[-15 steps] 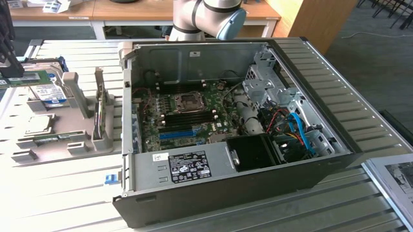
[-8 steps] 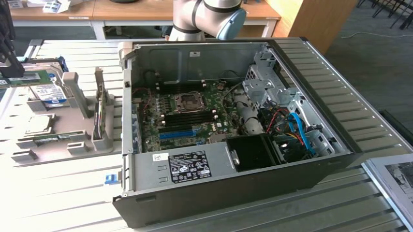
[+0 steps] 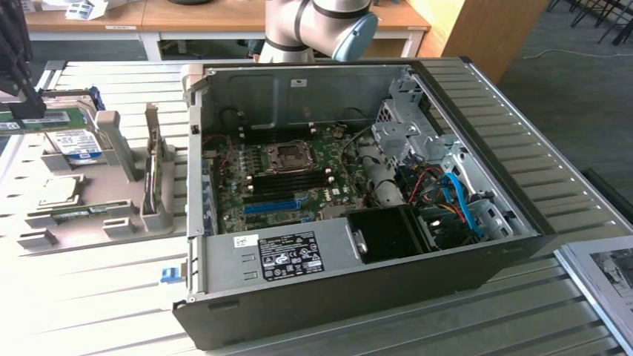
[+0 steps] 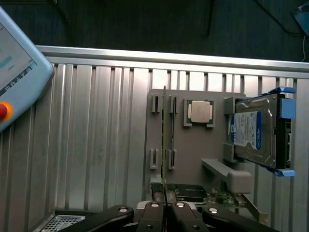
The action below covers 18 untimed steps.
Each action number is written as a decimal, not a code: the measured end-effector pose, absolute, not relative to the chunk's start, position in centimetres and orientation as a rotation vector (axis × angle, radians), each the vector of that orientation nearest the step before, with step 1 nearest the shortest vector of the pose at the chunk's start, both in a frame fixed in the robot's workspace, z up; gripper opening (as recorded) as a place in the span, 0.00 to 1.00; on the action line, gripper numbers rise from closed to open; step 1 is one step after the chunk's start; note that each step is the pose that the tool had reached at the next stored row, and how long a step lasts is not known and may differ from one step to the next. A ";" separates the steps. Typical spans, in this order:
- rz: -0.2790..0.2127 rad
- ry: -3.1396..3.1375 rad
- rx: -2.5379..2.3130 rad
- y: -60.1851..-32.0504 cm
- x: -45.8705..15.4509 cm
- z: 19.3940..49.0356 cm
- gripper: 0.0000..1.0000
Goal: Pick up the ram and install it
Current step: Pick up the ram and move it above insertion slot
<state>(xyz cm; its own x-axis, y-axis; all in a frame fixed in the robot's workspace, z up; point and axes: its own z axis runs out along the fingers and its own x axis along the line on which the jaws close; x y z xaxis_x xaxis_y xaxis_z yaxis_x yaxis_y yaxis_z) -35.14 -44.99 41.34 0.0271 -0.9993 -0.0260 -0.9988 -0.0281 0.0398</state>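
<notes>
The ram [image 4: 164,145] is a thin green board seen edge-on in the wrist view, running out from between my fingertips. My gripper [image 4: 164,209] is shut on it, hanging well above the grey parts fixture [image 4: 193,159]. At the exterior view's left edge, the dark gripper [image 3: 22,100] holds the green ram [image 3: 38,120] level over the fixture [image 3: 94,208]. The open computer case [image 3: 346,282] lies to the exterior view's right of it. Its motherboard [image 3: 287,178] faces up, with a blue slot [image 3: 272,206] near its front.
On the fixture lie a silver hard drive with a blue-white label [image 4: 256,130] and a square processor chip [image 4: 200,111]. Upright grey posts [image 3: 153,170] stand on the fixture's side toward the case. A teach pendant with a red button [image 4: 19,63] rests on the slatted metal table [image 4: 96,145].
</notes>
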 end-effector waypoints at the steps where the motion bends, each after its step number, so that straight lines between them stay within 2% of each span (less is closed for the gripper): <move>1: -0.073 -2.183 2.244 -45.0 -35.0 41.3 0.12; 18: -0.073 -2.183 2.244 -45.0 -31.9 41.3 0.12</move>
<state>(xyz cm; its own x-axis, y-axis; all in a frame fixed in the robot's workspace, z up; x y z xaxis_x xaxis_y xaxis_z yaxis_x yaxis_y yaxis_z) -31.85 -44.99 41.35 0.0270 -0.9993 -0.0259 -0.9988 -0.0281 0.0399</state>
